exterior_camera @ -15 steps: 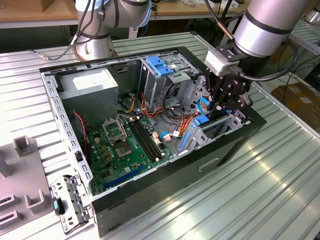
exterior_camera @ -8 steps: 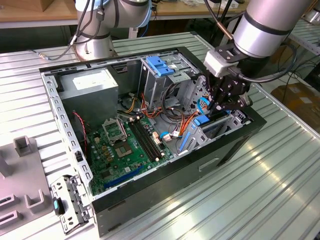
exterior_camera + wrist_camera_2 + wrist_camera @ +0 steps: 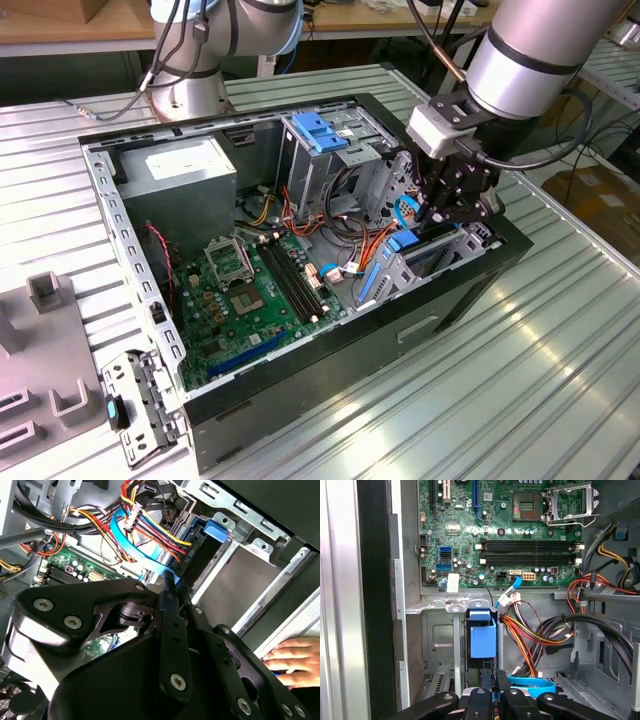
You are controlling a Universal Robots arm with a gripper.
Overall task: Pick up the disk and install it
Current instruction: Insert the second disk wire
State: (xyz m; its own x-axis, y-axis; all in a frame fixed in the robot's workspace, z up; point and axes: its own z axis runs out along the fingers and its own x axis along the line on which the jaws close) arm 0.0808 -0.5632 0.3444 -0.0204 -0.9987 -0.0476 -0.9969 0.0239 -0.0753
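Gripper (image 3: pixel 455 200), fingers nearly closed, most likely grasping something thin, poised above drive cage (image 3: pixel 430 255). We judge the disk (image 3: pixel 483 636) seated edge-on inside that cage, blue rail upward.

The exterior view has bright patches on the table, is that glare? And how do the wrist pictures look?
Yes: in the exterior view the ribbed metal table mirrors overhead light in pale streaks. In the second wrist view the gripper looms dark and near. In the first wrist view the motherboard is evenly lit.
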